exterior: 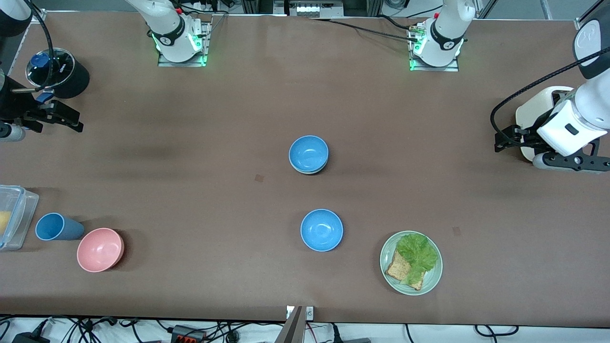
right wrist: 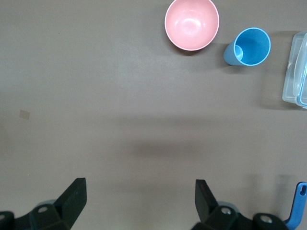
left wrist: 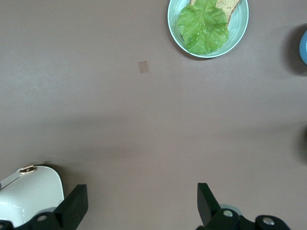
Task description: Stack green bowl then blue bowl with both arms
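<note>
1. The blue bowl [exterior: 308, 153] sat near the middle of the worktop [exterior: 190, 190], nested in another bowl; only a thin pale edge of that lower bowl showed beneath it, at the side nearer the front camera, which fits the green bowl [exterior: 310, 171], though its colour could hardly be made out.
2. A second blue bowl [exterior: 321, 229] stood alone and upright, nearer to the front camera than the stack and well apart from it.
3. The left gripper [left wrist: 141, 203] hung over the left arm's end of the worktop, beside a white appliance [exterior: 536, 114]. In the left wrist view its fingers [left wrist: 74, 206] stood wide apart with only bare worktop between them, holding nothing.
4. The right gripper [right wrist: 139, 201] hung over the right arm's end of the worktop, close to a black round container [exterior: 59, 72] with a clear lid. Its fingers [right wrist: 72, 199] were likewise spread wide and held nothing.
5. A pale green plate [exterior: 411, 263] carrying lettuce and toast lay toward the left arm's end, a little nearer to the front camera than the lone blue bowl.
6. Toward the right arm's end, a pink bowl [exterior: 100, 249] stood upright just beside a blue cup [exterior: 58, 227] standing upright, with a clear plastic box [exterior: 13, 216] at the worktop's edge next to the cup.
</note>
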`<state>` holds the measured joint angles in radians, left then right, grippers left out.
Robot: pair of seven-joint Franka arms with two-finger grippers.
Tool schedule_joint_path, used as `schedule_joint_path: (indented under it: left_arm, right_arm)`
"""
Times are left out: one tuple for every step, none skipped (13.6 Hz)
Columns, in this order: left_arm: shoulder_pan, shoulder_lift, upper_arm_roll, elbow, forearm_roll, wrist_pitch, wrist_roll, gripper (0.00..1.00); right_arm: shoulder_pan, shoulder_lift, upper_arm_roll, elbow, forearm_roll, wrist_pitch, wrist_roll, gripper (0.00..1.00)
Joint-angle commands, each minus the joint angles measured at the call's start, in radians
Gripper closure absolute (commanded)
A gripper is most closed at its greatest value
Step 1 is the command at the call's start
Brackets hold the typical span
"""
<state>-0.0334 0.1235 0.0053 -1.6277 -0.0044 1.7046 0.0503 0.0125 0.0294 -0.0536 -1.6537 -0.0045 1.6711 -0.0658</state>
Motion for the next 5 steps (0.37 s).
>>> schedule_joint_path:
  left_arm:
    - [0.004,-0.018,0.002,0.006,-0.025,0.004,0.025,0.00]
    - [0.006,-0.007,0.002,0.009,-0.025,0.003,0.026,0.00]
    - [0.007,-0.007,0.002,0.009,-0.025,0.003,0.025,0.00]
    - [0.009,-0.007,0.002,0.009,-0.026,0.001,0.025,0.00]
    - [0.010,-0.007,0.002,0.009,-0.031,0.001,0.025,0.00]
  right_arm:
    - [-0.008,-0.012,0.008,-0.003,-0.002,-0.002,-0.017,0.00]
    - [-0.008,-0.012,0.008,-0.001,-0.002,-0.005,-0.017,0.00]
    - [-0.009,-0.012,0.009,0.000,-0.002,-0.004,-0.017,0.00]
    - [-0.009,-0.012,0.008,0.000,-0.002,-0.001,-0.017,0.00]
    - [-0.009,-0.012,0.008,0.000,-0.002,0.001,-0.017,0.00]
